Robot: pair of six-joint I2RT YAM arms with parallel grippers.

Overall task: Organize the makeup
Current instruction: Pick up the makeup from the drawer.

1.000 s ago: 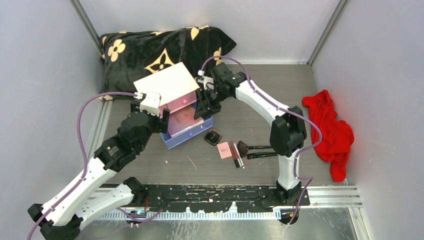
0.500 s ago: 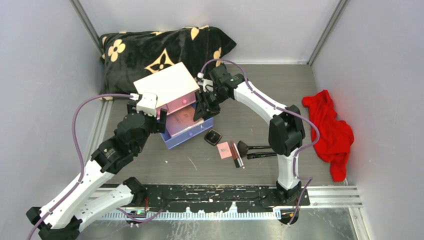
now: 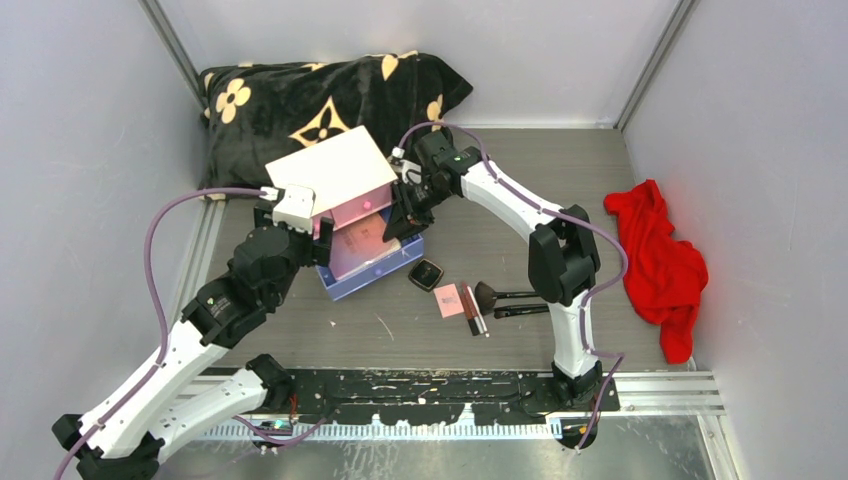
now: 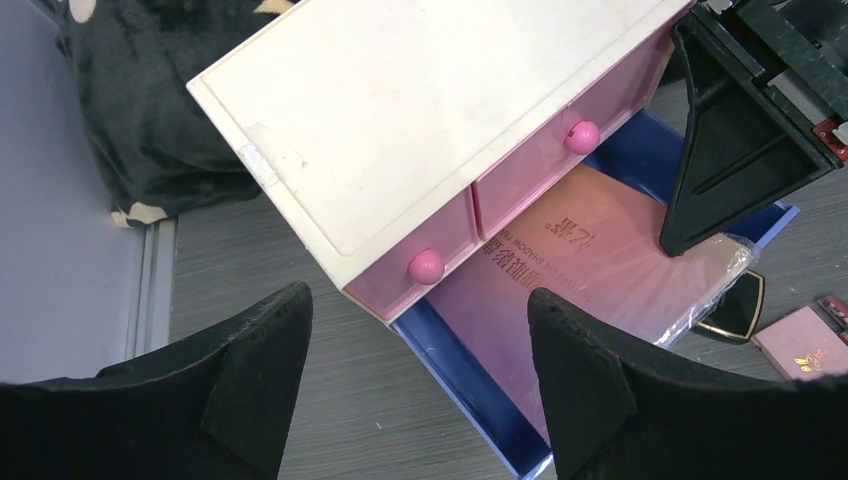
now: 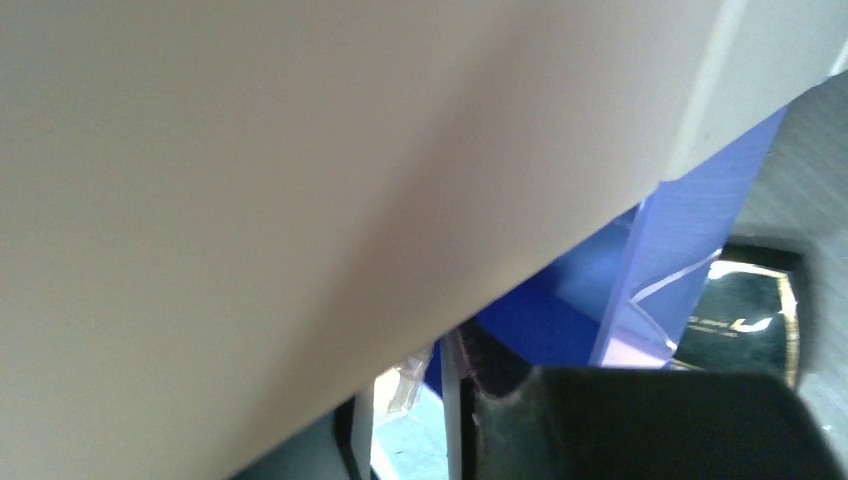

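the flat, glossy iridescent pink palette (image 4: 590, 250) lies in the pulled-out blue drawer (image 4: 460, 385) of the smooth white chest (image 4: 430, 90), the right gripper (image 3: 398, 222) at its edge, grip impossible to tell, the left gripper (image 4: 417, 305) released above.

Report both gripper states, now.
Left gripper: open, holding nothing.
Right gripper: cannot tell; it sits tight against the white chest, fingers mostly hidden.

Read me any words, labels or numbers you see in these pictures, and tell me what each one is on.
Nothing can be quoted with confidence.
On the palette: printed characters, upside down in the left wrist view, too blurred.
On the black compact: gold script, blurred.
On the pink compact: a gold mark, too small.
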